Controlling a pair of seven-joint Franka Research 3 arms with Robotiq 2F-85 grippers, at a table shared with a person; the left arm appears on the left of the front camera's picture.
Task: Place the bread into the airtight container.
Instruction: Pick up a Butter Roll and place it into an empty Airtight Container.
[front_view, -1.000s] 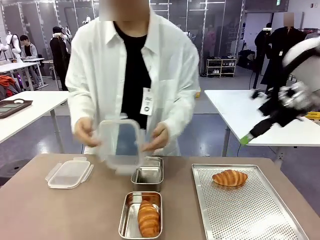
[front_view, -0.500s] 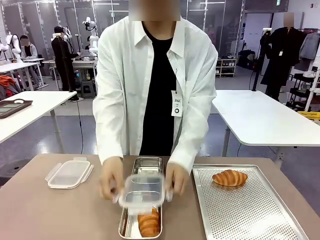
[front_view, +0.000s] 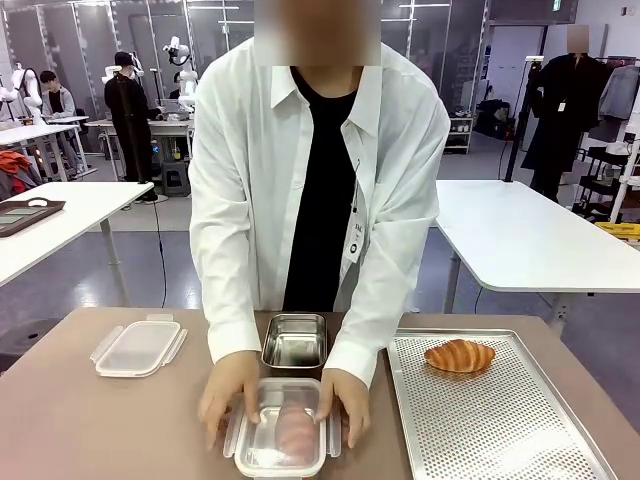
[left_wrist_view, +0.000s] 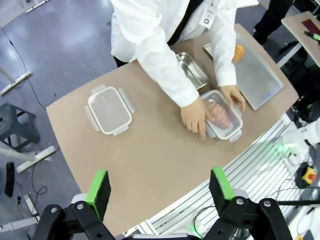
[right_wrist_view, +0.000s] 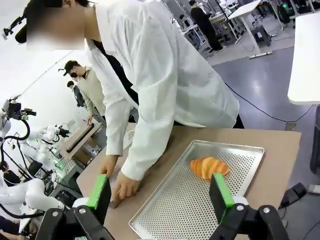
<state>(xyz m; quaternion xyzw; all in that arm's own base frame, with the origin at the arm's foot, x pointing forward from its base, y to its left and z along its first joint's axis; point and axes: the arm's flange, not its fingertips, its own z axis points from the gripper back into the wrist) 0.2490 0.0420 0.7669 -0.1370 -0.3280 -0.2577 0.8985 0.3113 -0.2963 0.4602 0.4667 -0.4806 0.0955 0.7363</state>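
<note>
Lowered from mid-air, the clear lid (front_view: 283, 452) now caps the nearest steel container (front_view: 262, 466) over the bread (front_view: 297, 432), the left gripper (left_wrist_view: 159, 182) and right gripper (right_wrist_view: 160, 189) hanging open and empty, so the person's 2 hands (front_view: 228, 395) should press evenly on both ends until it seats, the 2nd croissant (front_view: 459, 355) waiting on the tray (front_view: 500, 430) beyond.

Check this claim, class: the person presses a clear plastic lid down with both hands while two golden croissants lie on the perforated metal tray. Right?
Wrong count: the front view shows one golden croissant on the perforated metal tray. The person does press the clear plastic lid down with both hands.
</note>
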